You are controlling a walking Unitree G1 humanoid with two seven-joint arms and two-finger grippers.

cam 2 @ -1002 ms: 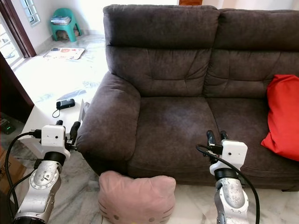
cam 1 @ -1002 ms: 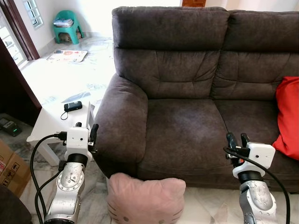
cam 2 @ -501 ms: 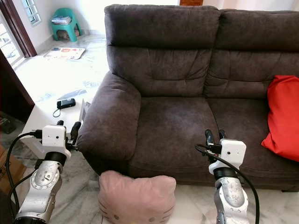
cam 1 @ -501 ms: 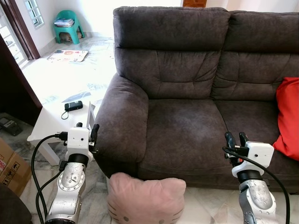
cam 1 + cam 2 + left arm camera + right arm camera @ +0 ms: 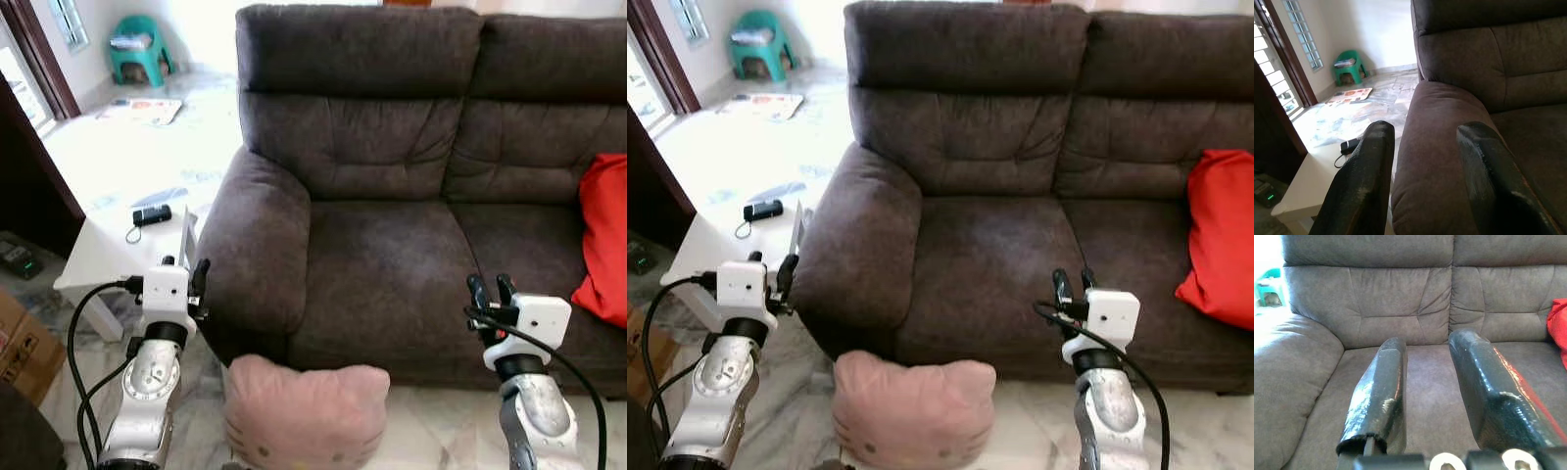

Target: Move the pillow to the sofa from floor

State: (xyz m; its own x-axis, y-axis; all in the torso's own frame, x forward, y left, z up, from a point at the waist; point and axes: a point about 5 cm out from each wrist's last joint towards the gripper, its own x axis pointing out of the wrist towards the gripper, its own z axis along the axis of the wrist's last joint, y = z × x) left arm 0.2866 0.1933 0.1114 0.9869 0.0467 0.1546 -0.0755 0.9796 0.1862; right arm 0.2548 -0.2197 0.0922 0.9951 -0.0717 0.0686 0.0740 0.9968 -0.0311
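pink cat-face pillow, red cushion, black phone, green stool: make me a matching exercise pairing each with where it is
Things:
1. pink cat-face pillow
2. red cushion
3. black phone
4. green plastic stool

Places:
A. on the white low table
B. far corner by the wall
C. on the floor before the dark brown fabric sofa
D. on the sofa's right seat

Pairs: 1-C, 2-D, 3-A, 4-B

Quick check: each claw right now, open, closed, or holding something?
Left claw: open, holding nothing, beside the sofa armrest.
Right claw: open, holding nothing, raised before the sofa seat.
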